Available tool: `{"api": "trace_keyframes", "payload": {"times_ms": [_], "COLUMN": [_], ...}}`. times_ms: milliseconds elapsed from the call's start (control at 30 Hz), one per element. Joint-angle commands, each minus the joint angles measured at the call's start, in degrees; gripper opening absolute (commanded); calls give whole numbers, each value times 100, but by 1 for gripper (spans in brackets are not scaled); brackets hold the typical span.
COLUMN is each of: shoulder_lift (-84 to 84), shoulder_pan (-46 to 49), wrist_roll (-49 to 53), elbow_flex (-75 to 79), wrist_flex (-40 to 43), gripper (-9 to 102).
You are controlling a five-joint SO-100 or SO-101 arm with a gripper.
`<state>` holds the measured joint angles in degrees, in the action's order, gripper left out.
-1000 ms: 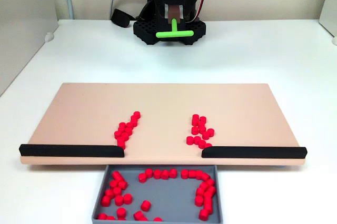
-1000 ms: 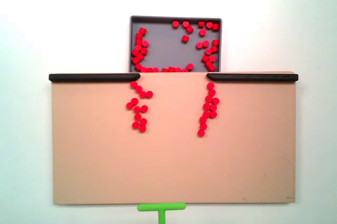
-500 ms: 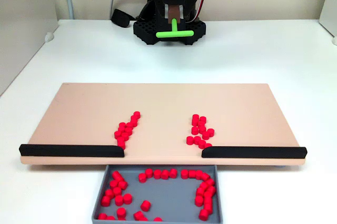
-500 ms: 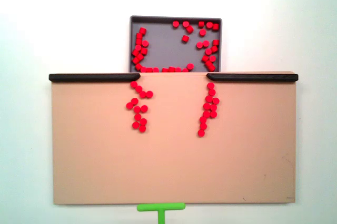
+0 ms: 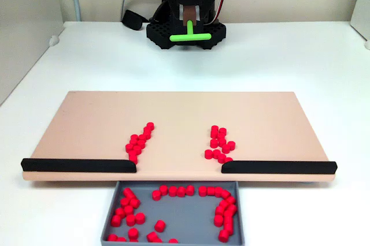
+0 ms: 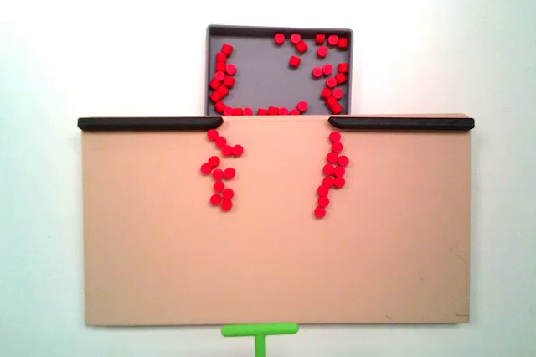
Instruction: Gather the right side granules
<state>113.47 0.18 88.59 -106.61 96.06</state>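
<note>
Red granules (image 5: 218, 144) lie in a short line on the board's (image 5: 277, 119) right half in a fixed view, just far of the right black bar (image 5: 278, 167). Well beyond them, the pincer (image 5: 189, 19) pinches the green T-stick (image 5: 190, 36), its crossbar running left-right.

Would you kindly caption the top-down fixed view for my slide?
Two rows of red granules on a tan board, grey tray beyond, green T-stick waiting.

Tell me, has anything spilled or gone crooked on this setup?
Nothing stands out. The red granules lie in two loose lines on the tan board, more sit inside the grey tray, and none lie on the white table.
</note>
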Motion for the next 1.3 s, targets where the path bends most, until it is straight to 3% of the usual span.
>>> {"api": "trace_keyframes", "payload": {"times_ms": [0,1267], "shoulder_lift": [141,-141], "shoulder_pan": [62,141], "wrist_roll": [53,149], "elbow_flex": [132,123], "wrist_flex": [-18,-18], "gripper": [0,2]}}
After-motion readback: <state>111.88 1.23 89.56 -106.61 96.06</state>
